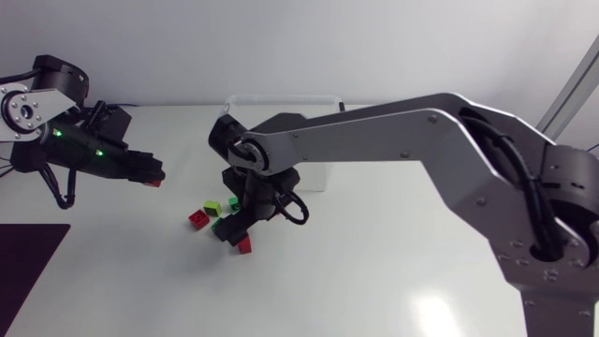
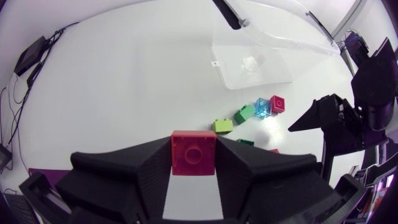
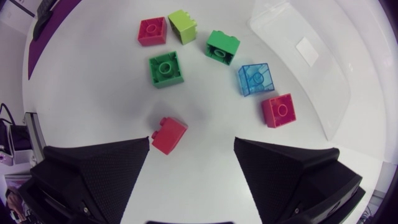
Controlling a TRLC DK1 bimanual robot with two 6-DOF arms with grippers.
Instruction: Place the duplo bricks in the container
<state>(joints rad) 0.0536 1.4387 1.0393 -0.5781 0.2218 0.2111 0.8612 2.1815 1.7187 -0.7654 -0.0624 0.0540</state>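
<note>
Head view: the left gripper (image 1: 148, 174) hangs above the desk (image 1: 374, 267), well left of the clear container (image 1: 281, 105). Left wrist view: it clenches a red brick (image 2: 193, 152). Right wrist view: the right gripper (image 3: 191, 143) gapes wide, a loose red brick (image 3: 168, 134) just ahead of one finger.

No text or number can be read

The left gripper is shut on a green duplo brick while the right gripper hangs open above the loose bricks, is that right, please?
No: the left wrist view shows the matte black left gripper shut on a red plastic duplo brick; the rest stands.
</note>
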